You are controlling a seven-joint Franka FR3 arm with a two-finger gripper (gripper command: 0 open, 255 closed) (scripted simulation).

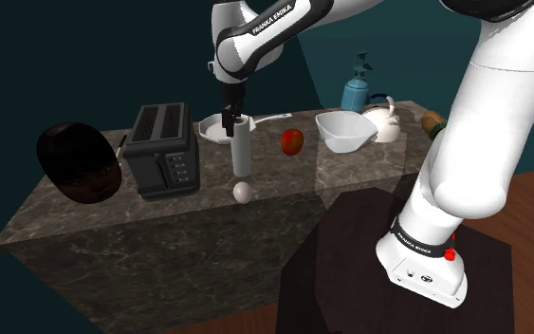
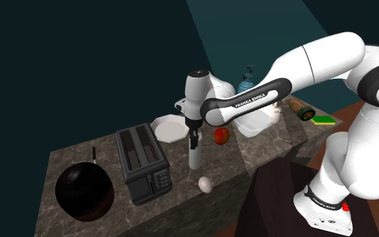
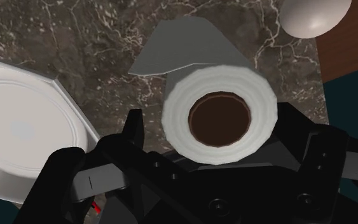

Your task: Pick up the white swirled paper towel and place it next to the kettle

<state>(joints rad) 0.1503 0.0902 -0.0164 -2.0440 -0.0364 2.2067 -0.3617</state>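
Two fingers of the gripper (image 1: 232, 121) stand spread around the top of the upright towel (image 1: 241, 152); a gap shows on one side, so it is unclasped. The towel stands mid-table (image 1: 84, 213) between toaster (image 1: 165, 147) and apple (image 1: 292, 141), with the egg (image 1: 244, 192) just in front and the pan (image 1: 212, 128) behind. A bowl (image 1: 345, 130) sits between apple and kettle (image 1: 384, 119).

The white arm (image 1: 487, 104) is rising from its base (image 1: 424, 270), well to the right of the gripper (image 1: 230, 121), and is stretching its forearm (image 2: 248, 102) out roughly level, higher than the gripper. The wrist (image 2: 196, 91) is sitting directly above the gripper and is pointing it straight down. In the wrist view the two black fingers (image 3: 134, 130) are standing wide apart, one on either side of the gripper's midline, not meeting.
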